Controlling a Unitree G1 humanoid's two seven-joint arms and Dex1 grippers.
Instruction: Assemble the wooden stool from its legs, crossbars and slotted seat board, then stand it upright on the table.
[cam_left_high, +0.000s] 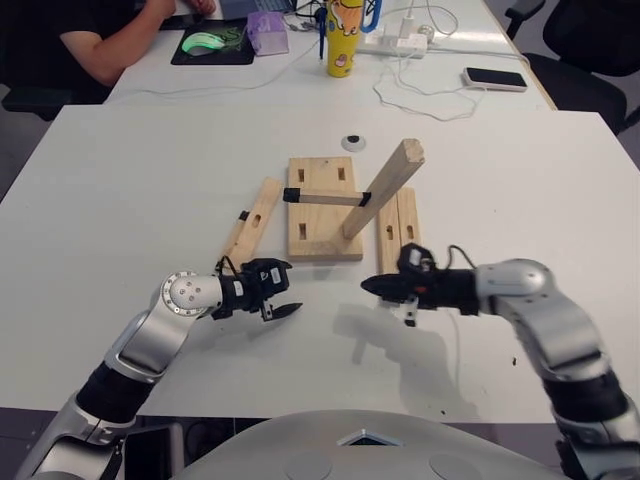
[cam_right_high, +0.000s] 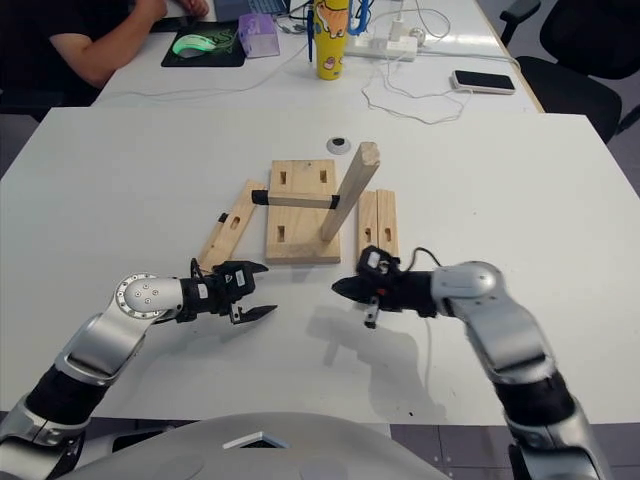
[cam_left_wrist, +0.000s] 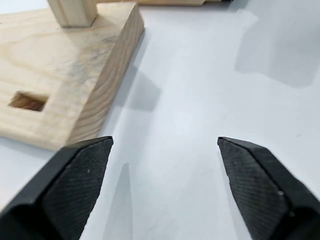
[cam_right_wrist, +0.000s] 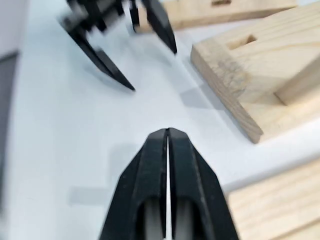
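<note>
Stool seat board (cam_left_high: 318, 228) lay flat in the middle of the table (cam_left_high: 150, 180), slots up. One leg (cam_left_high: 385, 185) rose from its near right corner, standing upright. A thin crossbar (cam_left_high: 325, 198) ran from that leg across the board to its left edge. Another leg (cam_left_high: 253, 220) lay flat just left of the board, and two more pieces (cam_left_high: 398, 225) lay side by side just right of it.

Down at the near edge, the left hand (cam_left_high: 285, 290) hovered low over the table near the board's left corner, fingers wide apart and holding nothing. The right hand (cam_left_high: 368, 287) sat opposite it by the near ends of the two pieces, fingertips pressed together, also holding nothing.

The job looked barely started, with one leg in and upright. The sensible step seemed to be fetching the next piece, on the right. The right hand would have to spread first, then grip one of the two pieces beside it. The left hand could pin the board's near corner, since the board looked free to slide. The crossbar looked only loosely placed, so a sharp tug might knock it off.
</note>
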